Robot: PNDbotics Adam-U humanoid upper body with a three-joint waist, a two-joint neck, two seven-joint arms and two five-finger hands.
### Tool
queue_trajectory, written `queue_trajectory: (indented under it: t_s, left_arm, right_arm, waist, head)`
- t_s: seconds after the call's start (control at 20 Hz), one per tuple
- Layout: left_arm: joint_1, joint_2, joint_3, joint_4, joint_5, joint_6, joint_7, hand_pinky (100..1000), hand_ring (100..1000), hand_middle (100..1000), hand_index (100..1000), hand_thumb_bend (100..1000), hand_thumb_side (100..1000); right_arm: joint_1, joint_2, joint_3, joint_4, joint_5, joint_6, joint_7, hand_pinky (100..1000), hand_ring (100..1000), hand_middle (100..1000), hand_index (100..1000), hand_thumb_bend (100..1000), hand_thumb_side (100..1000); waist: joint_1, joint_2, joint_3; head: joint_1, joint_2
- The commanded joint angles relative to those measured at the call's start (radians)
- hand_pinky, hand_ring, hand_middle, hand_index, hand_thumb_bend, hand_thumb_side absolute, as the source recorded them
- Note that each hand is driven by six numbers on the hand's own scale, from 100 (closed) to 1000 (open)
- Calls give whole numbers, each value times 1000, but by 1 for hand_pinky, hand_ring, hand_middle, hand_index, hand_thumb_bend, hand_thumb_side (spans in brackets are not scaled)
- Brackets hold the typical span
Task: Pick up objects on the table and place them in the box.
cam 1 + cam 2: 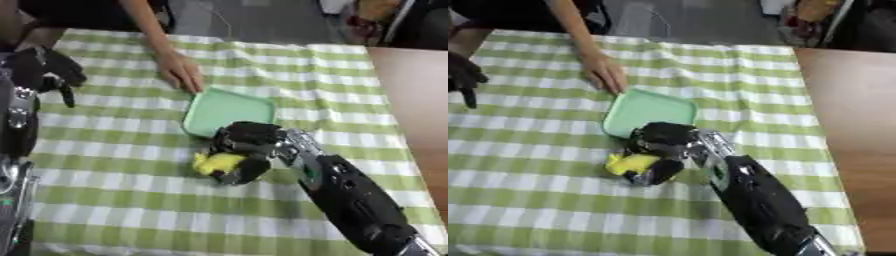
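Right now the yellow object [216,162] sits on the checked tablecloth [131,200] just on the near side of the green box [229,111], and my right hand [243,150] is down over it with fingers curled around it, the yellow showing between them. I can't make out what the object is, only its colour and a lumpy shape.

Beyond the box, at its far corner, a person's hand [182,72] rests touching the rim. My left hand [44,67] hangs well to the left of the box, fingers curled, holding nothing.

My worry is the lift: much of the yellow bulges out on the left of my fingers, so it could slip free on the way up. The box is shallow and close, so a low carry might knock its near edge and shove it toward the person's hand.
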Motion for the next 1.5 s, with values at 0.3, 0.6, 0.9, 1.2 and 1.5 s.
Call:
queue_trajectory:
  t_s: [0.3, 0.6, 0.9, 1.2, 1.5]
  left_arm:
    - [-13, 11, 2, -17, 2, -2, -3, 238, 483, 502, 436, 597, 999]
    - [-13, 11, 2, -17, 2, -2, -3, 238, 483, 502, 436, 597, 999]
    - [-12, 12, 3, -16, 2, -2, -2, 239, 483, 502, 436, 597, 999]
    - [-12, 12, 3, -16, 2, -2, -2, 238, 483, 502, 435, 597, 999]
    - [-13, 11, 2, -16, 1, -2, -2, 238, 483, 502, 435, 597, 999]
  right_arm:
    - [-11, -6, -1, -45, 30, -12, -139, 100, 100, 183, 425, 100, 741]
    - [-19, -14, 4, -64, 61, -15, -159, 100, 100, 189, 425, 100, 773]
    - [-60, -61, 5, -146, 64, -2, -156, 100, 100, 202, 428, 100, 793]
    - [-93, -98, -5, -205, 48, 21, -133, 100, 100, 210, 429, 100, 792]
    - [-104, -105, -11, -195, 48, 18, -116, 100, 100, 211, 427, 100, 786]
  waist:
    - [5, -11, 0]
    - [5, -12, 2]
    - [2, -16, 3]
    - [2, -17, 4]
    - [2, -16, 6]
  head:
    - [-11, -1]
    - [-11, -1]
    - [-8, -1]
    - [-9, -1]
    - [-8, -1]
